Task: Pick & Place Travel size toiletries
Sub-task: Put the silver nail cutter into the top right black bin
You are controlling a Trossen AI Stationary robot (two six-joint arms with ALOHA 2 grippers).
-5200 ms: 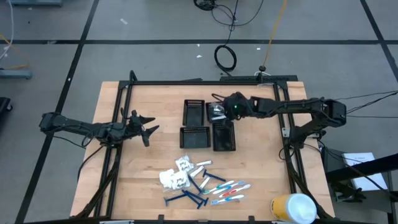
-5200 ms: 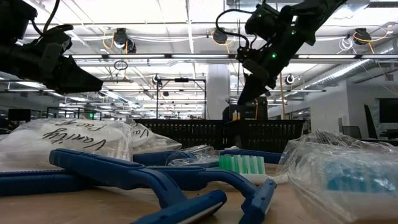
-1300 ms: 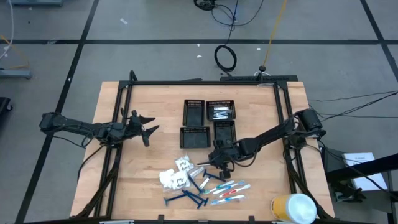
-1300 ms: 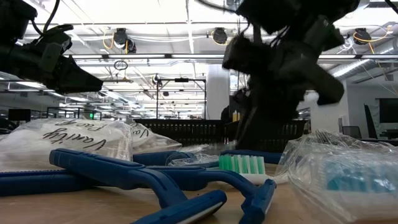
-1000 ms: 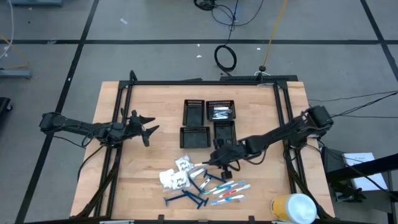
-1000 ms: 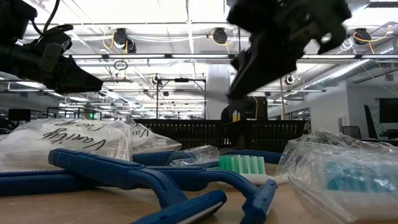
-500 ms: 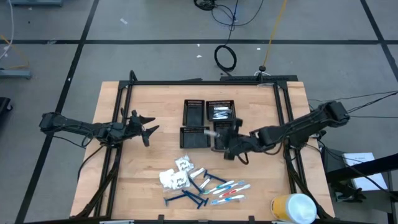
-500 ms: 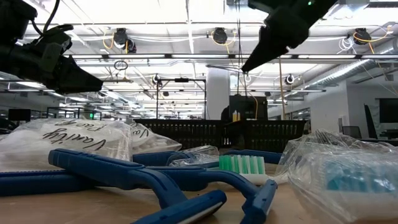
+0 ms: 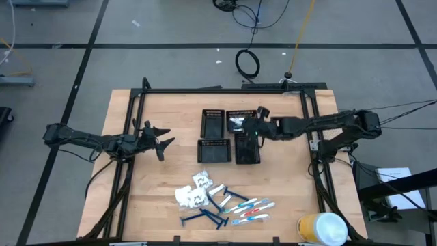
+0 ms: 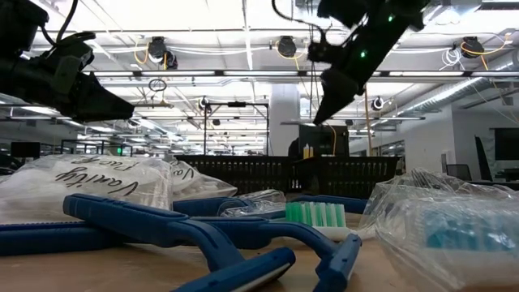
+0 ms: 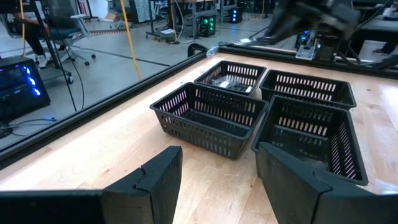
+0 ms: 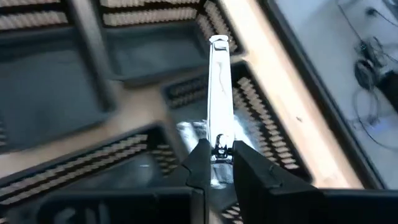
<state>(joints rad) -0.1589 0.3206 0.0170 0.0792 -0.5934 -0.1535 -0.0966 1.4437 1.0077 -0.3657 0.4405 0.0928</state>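
Note:
The travel size toiletries (image 9: 222, 201) lie in a loose pile near the table's front: blue razors (image 10: 203, 235), slim toothbrushes (image 9: 252, 208) and white packets (image 9: 194, 191). My right gripper (image 9: 246, 127) hangs over the far right black mesh tray (image 9: 242, 115), shut on a slim silvery piece (image 12: 219, 93). That tray holds more silvery pieces (image 12: 189, 134). My left gripper (image 9: 164, 143) waits open at the table's left, with nothing between its fingers (image 11: 158, 177). My right gripper pinches the silvery piece by its near end (image 12: 217, 142) between the two fingers. The piece lies along the fingers and juts out well beyond their tips. The fingers slant down from the table's right side. The piece is lifted clear, above the tray.
Four black mesh trays (image 9: 213, 150) stand in a two-by-two block at the table's middle. A large yellow-and-white cylinder (image 9: 321, 229) sits at the front right corner. Black frame rails (image 9: 218, 90) run along the table's edges. Bare wood lies between the trays and the pile.
My right gripper has risen from the pile, shut on the silvery piece. It has swung toward the table's far edge until it is over the far right tray. It has also turned about on the way. The piece is now carried clear of the table.

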